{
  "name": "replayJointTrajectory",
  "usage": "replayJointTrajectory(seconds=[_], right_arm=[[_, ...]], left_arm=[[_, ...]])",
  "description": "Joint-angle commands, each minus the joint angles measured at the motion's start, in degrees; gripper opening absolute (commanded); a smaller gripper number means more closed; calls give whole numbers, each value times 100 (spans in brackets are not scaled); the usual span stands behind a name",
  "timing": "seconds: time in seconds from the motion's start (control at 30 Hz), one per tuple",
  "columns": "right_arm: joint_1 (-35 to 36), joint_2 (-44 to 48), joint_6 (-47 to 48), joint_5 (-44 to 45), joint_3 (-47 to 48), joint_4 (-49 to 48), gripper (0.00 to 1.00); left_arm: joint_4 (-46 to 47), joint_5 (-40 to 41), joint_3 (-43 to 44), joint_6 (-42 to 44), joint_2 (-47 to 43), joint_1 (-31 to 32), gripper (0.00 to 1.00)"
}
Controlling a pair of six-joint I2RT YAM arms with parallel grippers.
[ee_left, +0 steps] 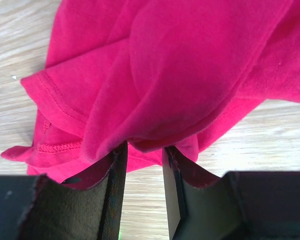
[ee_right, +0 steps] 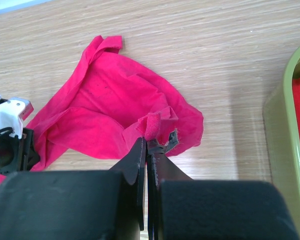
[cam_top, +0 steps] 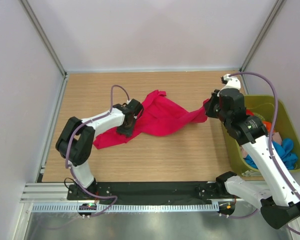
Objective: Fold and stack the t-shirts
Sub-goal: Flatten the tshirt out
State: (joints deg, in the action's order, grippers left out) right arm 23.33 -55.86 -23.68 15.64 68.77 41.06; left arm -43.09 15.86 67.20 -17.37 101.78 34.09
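Observation:
The large crimson-red t-shirt (cam_top: 160, 117) lies crumpled across the middle of the wooden table, also filling the left wrist view (ee_left: 180, 70). My right gripper (cam_top: 208, 107) is shut on the shirt's right edge, with a pinch of red cloth (ee_right: 152, 125) sticking out above the fingertips (ee_right: 140, 150); that end is lifted off the table. My left gripper (cam_top: 129, 120) rests over the shirt's left part. Its jaws (ee_left: 144, 150) stand open, cloth draped over the tips and bare table showing between them. Orange-red (cam_top: 262, 122), beige-pink (cam_top: 276, 137) and blue (cam_top: 286, 152) shirts lie in the tub.
The olive-green plastic tub (cam_top: 267, 102) stands at the table's right edge, right beside my right arm; its rim (ee_right: 282, 130) shows in the right wrist view. White walls close the table on three sides. The left arm's wrist (ee_right: 10, 132) shows at the shirt's left.

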Motion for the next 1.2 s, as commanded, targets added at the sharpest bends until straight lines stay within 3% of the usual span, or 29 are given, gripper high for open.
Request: replayJointTrajectory(seconds=[0.0,0.43,0.47,0.6,0.67,0.83,0.93,1.0,1.03,1.07,1.1,1.17], right_arm=[[-13,136,92,-61,-74,-274,1],[-13,75,57,-166,-163,-371,1],[-13,75,65,-149,-145,-353,1],[-13,84,92,-87,-110,-335,1],[-13,75,92,-61,-110,-318,1],[-22,84,30,351,-110,-248,1],[-13,66,-5,1026,126,-142,1],[-13,49,178,1309,337,-203,1],[-22,31,267,1597,573,-264,1],[-22,31,355,1705,724,-352,1],[-13,5,460,1801,882,-431,1],[-13,-74,698,1951,1488,-642,1]], left_arm=[[126,278,179,-4,-70,-34,35],[-86,445,285,155,131,-42,34],[-103,436,328,163,236,-42,33],[-226,401,504,111,360,-42,8],[-340,471,575,93,299,-42,1],[-1032,804,873,-109,-359,-34,0],[-1560,1436,1321,-223,-929,-34,0],[-2044,2208,1715,-319,-1194,-34,0],[-2359,2959,2057,-372,-1448,-34,0],[-2579,2967,2060,-460,-1520,-34,0],[-2816,3698,2626,-556,-1581,-34,0],[-3161,4108,3121,-173,-1774,-34,0]])
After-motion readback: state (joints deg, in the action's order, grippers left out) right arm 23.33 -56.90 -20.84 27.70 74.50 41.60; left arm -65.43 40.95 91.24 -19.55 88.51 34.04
